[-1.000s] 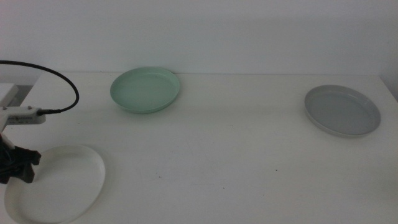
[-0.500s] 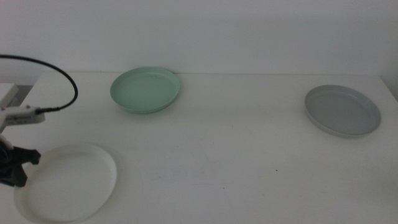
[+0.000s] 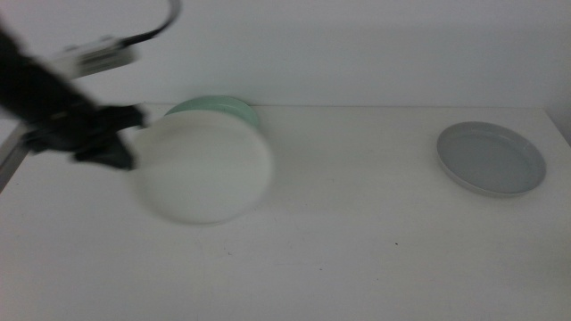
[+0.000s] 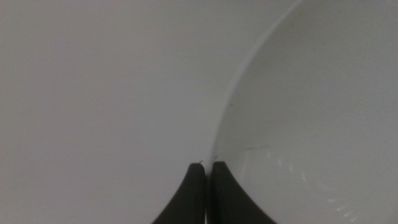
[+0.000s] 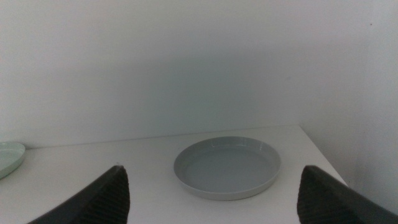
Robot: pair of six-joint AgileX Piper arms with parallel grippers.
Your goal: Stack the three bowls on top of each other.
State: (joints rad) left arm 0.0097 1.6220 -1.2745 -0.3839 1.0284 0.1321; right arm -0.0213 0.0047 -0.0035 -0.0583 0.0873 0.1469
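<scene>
My left gripper [image 3: 125, 143] is shut on the left rim of the white bowl [image 3: 203, 169] and holds it in the air, blurred by motion, in front of and partly over the mint green bowl [image 3: 219, 108], which stands at the back left. In the left wrist view the jaws pinch the white bowl's rim [image 4: 227, 118]. The light grey bowl [image 3: 491, 158] sits on the table at the right; it also shows in the right wrist view [image 5: 227, 167]. My right gripper [image 5: 211, 193] is open, out of the middle view, facing the grey bowl.
The white table [image 3: 357, 241] ends at a pale wall at the back. A black cable [image 3: 156, 27] runs from the left arm's wrist.
My left gripper has lifted the white bowl from the table's front left and carried it up and back to the right, over the green bowl. The grey bowl has not moved.
</scene>
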